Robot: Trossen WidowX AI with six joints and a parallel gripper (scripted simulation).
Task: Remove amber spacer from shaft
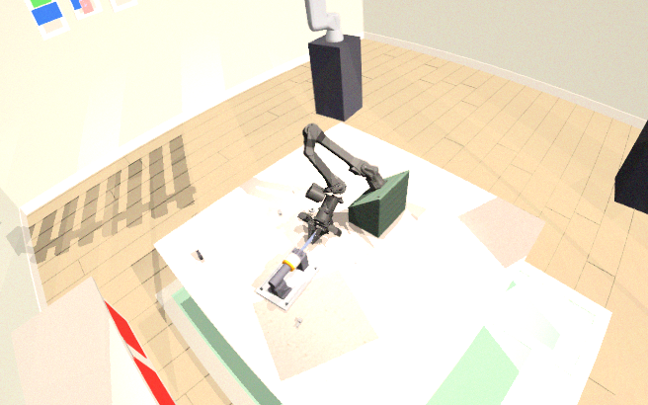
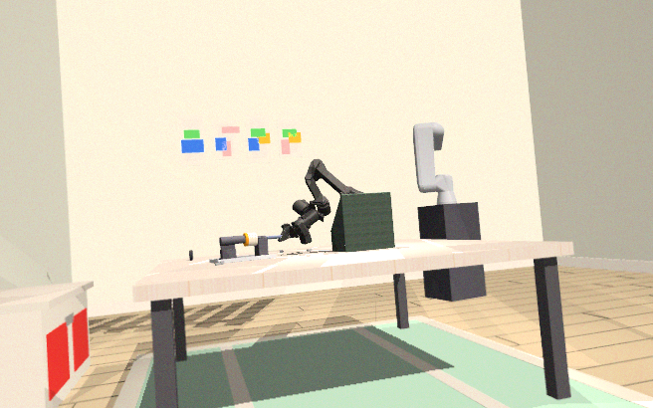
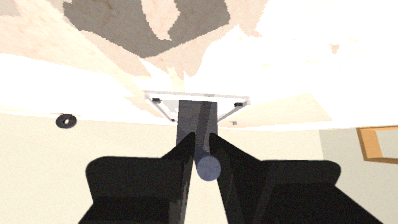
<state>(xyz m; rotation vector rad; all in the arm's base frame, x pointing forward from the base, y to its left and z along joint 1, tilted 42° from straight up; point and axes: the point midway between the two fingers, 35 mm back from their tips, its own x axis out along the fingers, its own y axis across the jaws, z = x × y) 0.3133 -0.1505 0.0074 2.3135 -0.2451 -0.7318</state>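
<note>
The blue-grey shaft (image 1: pixel 306 244) (image 2: pixel 272 237) (image 3: pixel 208 168) runs through the near dark support (image 1: pixel 303 258) (image 2: pixel 261 246) toward the dark housing (image 1: pixel 279 276) (image 2: pixel 230 240). The amber spacer (image 1: pixel 287 264) (image 2: pixel 247 239) is up at shaft height, right beside the housing, with a whitish spacer (image 1: pixel 294 258) (image 2: pixel 253 239) between it and the near support. The spacers are hidden in the wrist view. My gripper (image 1: pixel 315 237) (image 2: pixel 282 237) (image 3: pixel 201 137) is shut on the shaft's outer end, outside the near support. How far the shaft reaches inside the housing is hidden.
The pale base plate (image 1: pixel 286 307) (image 2: pixel 217 262) (image 3: pixel 170 94) carries the fixture. A dark green block (image 1: pixel 392 208) (image 2: pixel 367 221) stands beside the arm. A small dark ring (image 1: pixel 199 255) (image 2: pixel 190 255) (image 3: pixel 66 121) stands apart on the table. A small grey piece (image 1: pixel 297 322) lies near the plate.
</note>
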